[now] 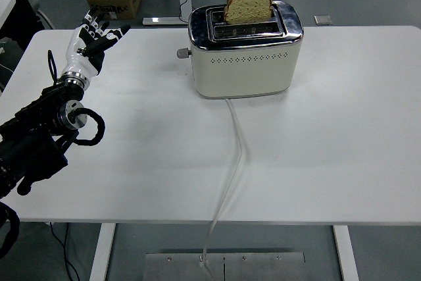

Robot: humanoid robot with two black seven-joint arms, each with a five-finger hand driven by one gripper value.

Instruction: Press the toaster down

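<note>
A cream toaster (245, 60) with a chrome top stands at the back middle of the white table (329, 156). A slice of bread (248, 6) sticks up out of its far slot. The toaster's lever knob (183, 52) juts from its left end, in the raised position. My left hand (97, 34) hovers over the table's far left corner, well left of the lever, with its fingers spread and nothing in them. The right arm does not show.
A white power cord (234, 156) runs from the toaster's front over the table's near edge to the floor. A cardboard box (115, 1) sits on the floor behind the table at the left.
</note>
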